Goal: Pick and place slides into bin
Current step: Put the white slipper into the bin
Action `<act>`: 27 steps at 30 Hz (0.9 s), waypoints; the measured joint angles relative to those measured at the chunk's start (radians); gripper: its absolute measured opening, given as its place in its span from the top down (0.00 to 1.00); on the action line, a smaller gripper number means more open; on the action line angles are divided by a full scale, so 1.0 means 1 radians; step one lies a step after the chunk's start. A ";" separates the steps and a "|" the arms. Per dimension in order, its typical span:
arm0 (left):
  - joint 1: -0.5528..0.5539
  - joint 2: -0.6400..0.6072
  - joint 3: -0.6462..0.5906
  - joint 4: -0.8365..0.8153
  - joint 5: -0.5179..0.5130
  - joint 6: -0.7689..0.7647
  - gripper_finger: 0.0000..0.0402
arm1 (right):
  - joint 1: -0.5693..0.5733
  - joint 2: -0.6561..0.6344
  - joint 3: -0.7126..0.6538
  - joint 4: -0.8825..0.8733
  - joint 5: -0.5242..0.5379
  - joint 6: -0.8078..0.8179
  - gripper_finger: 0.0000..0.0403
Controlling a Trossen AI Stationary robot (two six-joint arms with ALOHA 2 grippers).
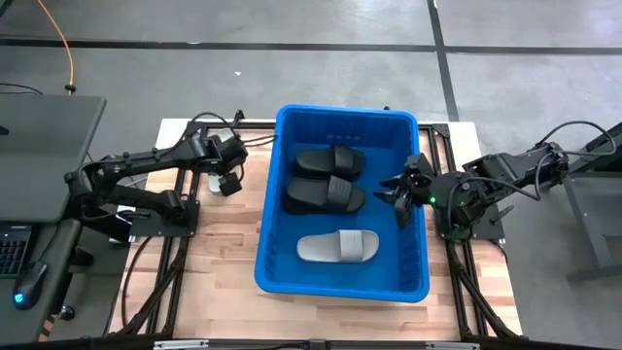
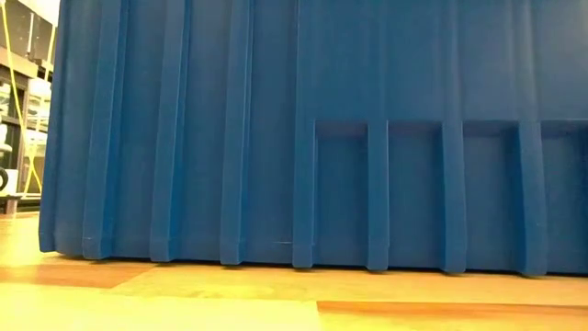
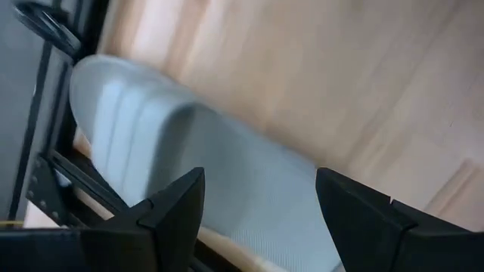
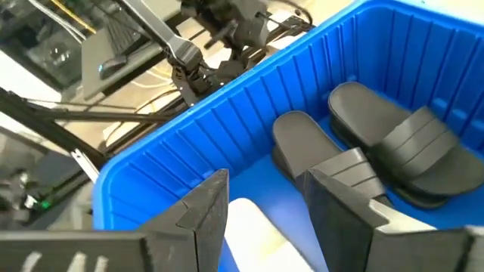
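Note:
The blue bin stands mid-table; its wall fills the low view. Inside lie two black slides and one pale grey slide. Another pale grey slide lies on the wooden table left of the bin, under my left gripper. That gripper is open in its wrist view, with a finger at each side of the slide. My right gripper hangs open and empty over the bin's right rim, and shows open in its wrist view. No other slides show.
The bin takes up most of the table's middle. The bare wooden top shows to the left of it and along the near edge. Dark arm bases and cables stand at both sides.

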 joint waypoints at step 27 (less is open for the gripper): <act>0.001 0.041 -0.104 0.151 -0.278 0.151 0.39 | -0.001 0.001 0.000 -0.006 0.046 0.243 0.59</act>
